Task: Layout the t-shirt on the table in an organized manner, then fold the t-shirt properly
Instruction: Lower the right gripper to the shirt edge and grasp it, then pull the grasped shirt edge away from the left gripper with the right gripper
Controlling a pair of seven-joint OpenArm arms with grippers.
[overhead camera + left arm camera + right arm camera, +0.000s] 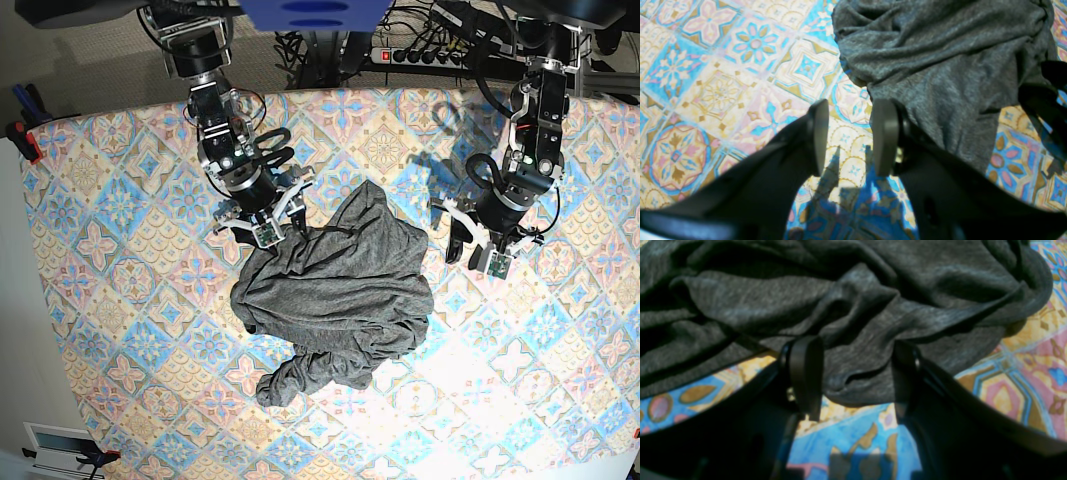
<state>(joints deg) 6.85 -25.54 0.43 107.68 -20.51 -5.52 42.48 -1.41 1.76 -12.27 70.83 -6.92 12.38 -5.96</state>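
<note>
- Right gripper [853,373], nearest the shirt: jaws apart, straddling a rolled edge of the t-shirt [846,306]. Cloth lies between the fingers [805,373], but they are not pressed onto it. Risk: closing here may pinch several stacked layers of the roll at once, so a lift would drag the whole bundle instead of opening one edge.
- Left gripper [850,136]: jaws apart with nothing between them, over bare table [723,83] just beside the shirt's edge. One finger [886,136] sits at the border of the cloth. Risk: a descent from here could close on tile print alone, or shove the edge further under the heap.
- T-shirt [335,295], overhead view: a crumpled dark heather-grey mound near the middle of the table [120,330], with the right gripper [268,225] at its upper left edge and the left gripper [480,250] apart from it on the other side. Deep folds cross the body; a twisted lobe trails at the lower end. Neck and sleeves cannot be told apart in this heap.
- Further risk, judged: with no hem or shoulder identified, the two arms may seize unmatched points, and spreading would then twist the soft knit rather than flatten it.
</note>
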